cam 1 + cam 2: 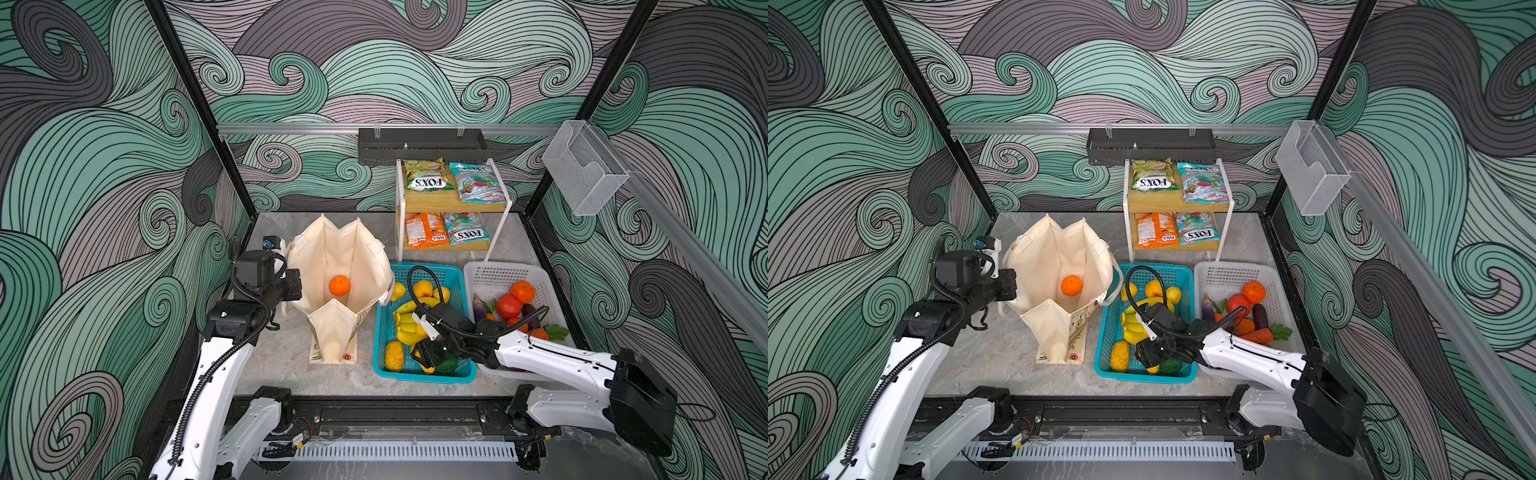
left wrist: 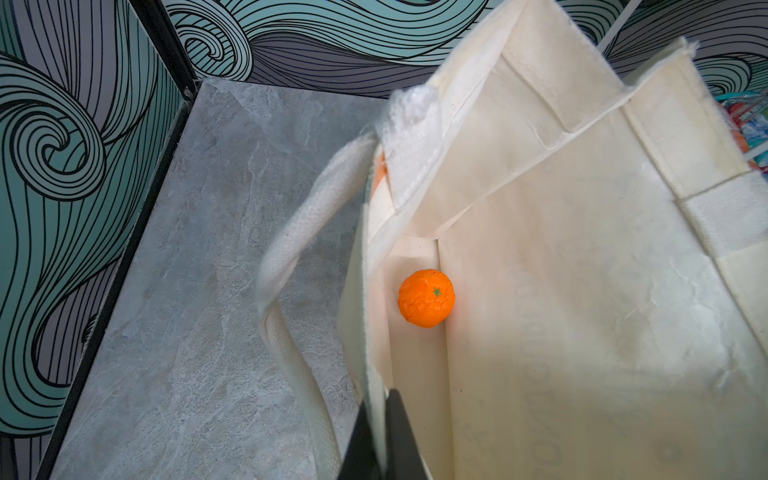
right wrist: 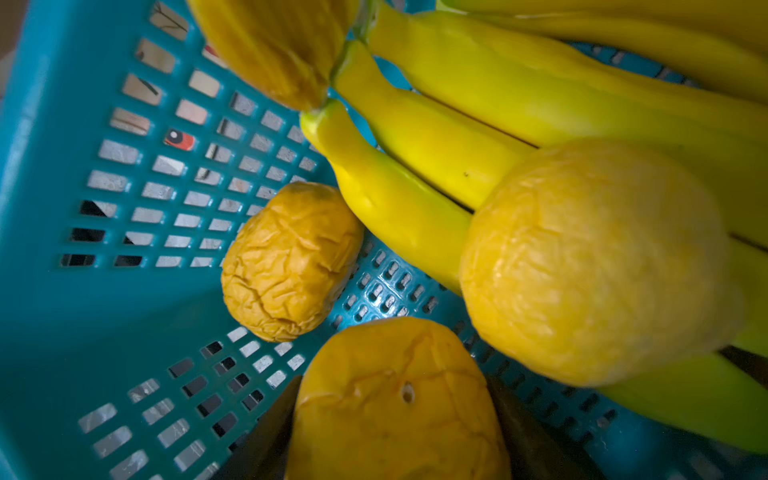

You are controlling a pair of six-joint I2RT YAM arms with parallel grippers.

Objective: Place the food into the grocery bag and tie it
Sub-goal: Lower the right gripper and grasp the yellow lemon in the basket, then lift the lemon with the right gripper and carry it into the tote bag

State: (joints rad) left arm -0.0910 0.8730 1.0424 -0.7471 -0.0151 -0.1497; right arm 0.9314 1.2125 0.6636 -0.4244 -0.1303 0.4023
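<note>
The bag [image 1: 320,249] stands open on the tabletop [image 1: 282,365], not tied. Lots more to pack sits in the blue basket [image 1: 424,377], the white basket [image 1: 498,272] and on the shelf [image 1: 453,205]. The left tool [image 1: 295,286] is pinched shut on the bag's rim. The right tool [image 1: 426,359] sits around a yellow fruit [image 3: 395,407]; I cannot tell if it squeezes yet. Only one orange [image 1: 339,285] is in the bag.

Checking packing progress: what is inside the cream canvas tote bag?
Inside the cream canvas tote bag, only an orange toy fruit shows. Its folded near wall hides part of the floor.

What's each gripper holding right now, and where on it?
Left gripper pinches the grocery bag by its rim. Right gripper straddles a yellow fruit; grip unconfirmed.
</note>
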